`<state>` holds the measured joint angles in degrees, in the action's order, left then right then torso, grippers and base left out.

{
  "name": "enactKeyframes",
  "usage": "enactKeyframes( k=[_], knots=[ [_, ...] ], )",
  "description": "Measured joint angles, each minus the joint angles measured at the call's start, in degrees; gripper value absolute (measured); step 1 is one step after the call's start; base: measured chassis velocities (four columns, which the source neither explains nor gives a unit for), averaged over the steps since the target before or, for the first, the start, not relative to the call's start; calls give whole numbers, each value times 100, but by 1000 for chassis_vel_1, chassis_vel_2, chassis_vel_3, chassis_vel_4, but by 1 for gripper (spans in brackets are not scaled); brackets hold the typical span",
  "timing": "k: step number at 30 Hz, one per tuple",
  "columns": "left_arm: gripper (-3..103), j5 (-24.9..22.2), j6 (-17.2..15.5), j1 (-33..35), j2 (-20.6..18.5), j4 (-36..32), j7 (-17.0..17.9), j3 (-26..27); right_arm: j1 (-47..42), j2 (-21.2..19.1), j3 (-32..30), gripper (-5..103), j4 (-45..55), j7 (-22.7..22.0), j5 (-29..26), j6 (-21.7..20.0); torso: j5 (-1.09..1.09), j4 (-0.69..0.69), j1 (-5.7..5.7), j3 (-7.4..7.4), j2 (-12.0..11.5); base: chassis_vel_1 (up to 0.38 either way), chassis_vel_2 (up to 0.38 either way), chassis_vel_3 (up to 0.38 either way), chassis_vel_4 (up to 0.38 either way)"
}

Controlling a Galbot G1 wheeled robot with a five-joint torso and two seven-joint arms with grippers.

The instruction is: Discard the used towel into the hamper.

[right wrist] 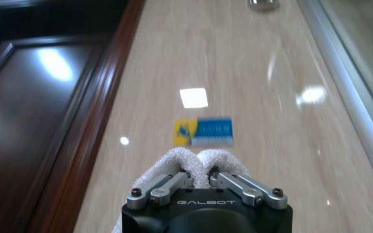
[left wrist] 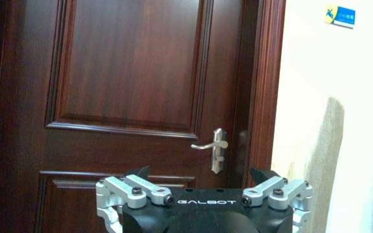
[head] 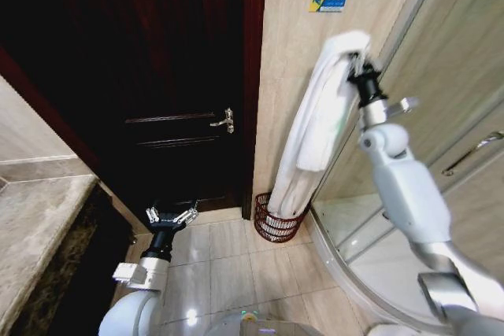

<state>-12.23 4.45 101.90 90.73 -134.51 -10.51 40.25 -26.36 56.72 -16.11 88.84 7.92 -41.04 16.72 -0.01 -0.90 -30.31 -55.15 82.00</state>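
I have my right gripper (head: pixel 358 64) raised high in the upper right of the head view, its fingers pinched together on the top fold of the long white terry towel (head: pixel 315 135), and in the right wrist view the cloth bulges out between the two metal fingers (right wrist: pixel 167 187). The towel hangs straight down along the beige tiled wall (head: pixel 287 76), and its lower end appears to sit inside the small round dark red-brown slatted hamper (head: pixel 276 218), which stands on the floor at lower centre, just beside the curved glass shower enclosure (head: pixel 441 116) and near the dark wooden door (head: pixel 157 76). My worry is the release: the towel is long and the hamper is small, so if I let go from this height the upper part could fall over the rim and spill onto the pale floor tiles (head: pixel 228 273), or drape across the edge instead of piling inside. A pile landing on one side could also tip the light basket. My left gripper (head: pixel 171 216) hangs low at lower left, fingers apart and empty, facing the door.
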Motion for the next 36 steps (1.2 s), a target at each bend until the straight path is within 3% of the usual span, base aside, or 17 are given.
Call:
enactKeyframes(
  k=[11, 18, 36],
  knots=[
    [100, 0, 0, 0, 0, 0, 0, 0, -702, 110, -122, 8, -226, 352, 111, 205, 2, 0, 0, 0, 0, 0, 0, 0, 0],
    [100, 0, 0, 0, 0, 0, 0, 0, -1251, 261, -108, 8, -385, 484, -132, 310, 1, -1, 0, 0, 1, 0, 0, 0, 0],
    [100, 0, 0, 0, 0, 0, 0, 0, -1542, 1039, 90, 8, -2131, 1235, 123, 1184, 1, 1, 0, 0, 1, 0, 0, 0, 0]
  ],
)
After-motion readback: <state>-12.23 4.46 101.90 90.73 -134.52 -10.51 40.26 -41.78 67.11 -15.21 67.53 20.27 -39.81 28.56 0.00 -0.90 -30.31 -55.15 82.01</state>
